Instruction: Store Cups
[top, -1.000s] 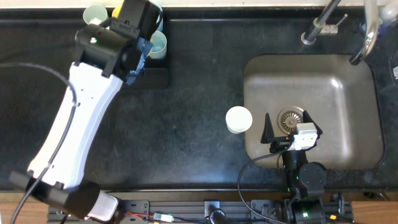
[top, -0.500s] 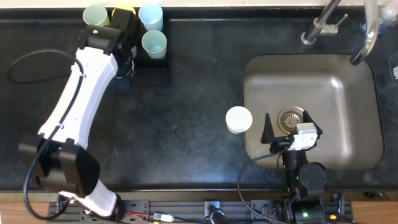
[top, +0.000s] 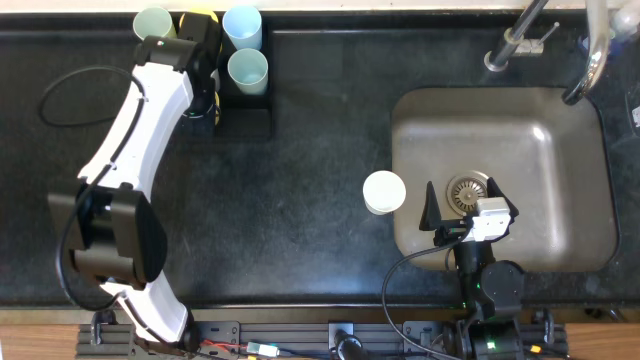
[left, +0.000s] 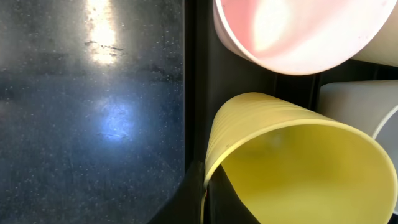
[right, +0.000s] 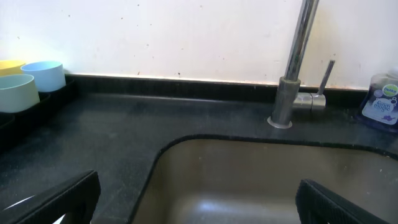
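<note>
Top view: left arm (top: 125, 140) extended, gripping yellow cup (left: 298, 162).

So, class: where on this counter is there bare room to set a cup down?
Free: the wide counter between rack and sink, left of the white cup. Crowded: the rack corner, cups and left gripper packed together.
</note>
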